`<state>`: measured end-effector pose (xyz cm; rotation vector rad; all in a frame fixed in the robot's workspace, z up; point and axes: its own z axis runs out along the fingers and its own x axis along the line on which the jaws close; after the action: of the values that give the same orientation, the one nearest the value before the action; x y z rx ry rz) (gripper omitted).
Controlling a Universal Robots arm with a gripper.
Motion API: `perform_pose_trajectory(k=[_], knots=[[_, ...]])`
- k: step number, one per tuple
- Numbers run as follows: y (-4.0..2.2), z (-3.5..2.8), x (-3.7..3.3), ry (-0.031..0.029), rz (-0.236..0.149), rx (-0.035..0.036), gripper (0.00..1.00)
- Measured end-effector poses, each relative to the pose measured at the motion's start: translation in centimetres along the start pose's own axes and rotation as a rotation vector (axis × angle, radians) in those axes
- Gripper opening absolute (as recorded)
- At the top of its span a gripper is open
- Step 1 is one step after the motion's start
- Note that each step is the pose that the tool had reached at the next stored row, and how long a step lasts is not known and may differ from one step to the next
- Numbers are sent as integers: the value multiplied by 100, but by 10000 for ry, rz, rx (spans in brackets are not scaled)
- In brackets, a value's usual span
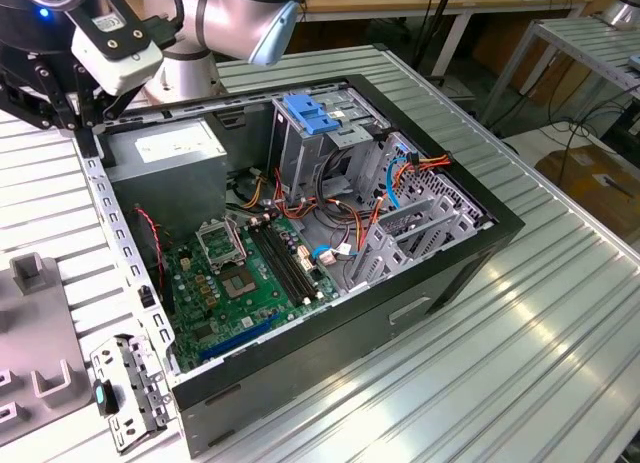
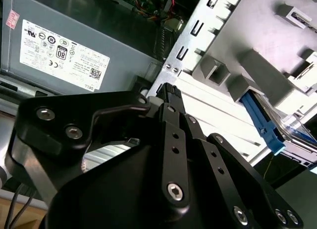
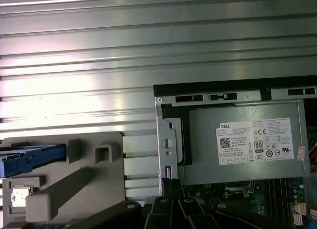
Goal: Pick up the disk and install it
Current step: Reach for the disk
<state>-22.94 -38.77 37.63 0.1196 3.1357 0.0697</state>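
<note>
Disk (image 2: pixel 260 121) (blue rails) sits in grey holder (image 2: pixel 257 66) beside the computer case (image 1: pixel 300 368).

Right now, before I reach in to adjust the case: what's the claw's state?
Claw: closed. It is not holding the disk, which sits in the grey holder.

Open ribbed table (image 1: pixel 540 313) lower right of exterior view. Inside case (image 1: pixel 300 368): drive cage (image 1: pixel 290 163), cables (image 1: pixel 348 221), power supply (image 1: pixel 165 148) crowd passage.
</note>
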Motion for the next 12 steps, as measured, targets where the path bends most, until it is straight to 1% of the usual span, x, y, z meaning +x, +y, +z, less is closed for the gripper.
perform_pose_trajectory(k=[2,12], knots=[[9,0,20,1,1,1,11],[8,0,28,1,2,0,11]])
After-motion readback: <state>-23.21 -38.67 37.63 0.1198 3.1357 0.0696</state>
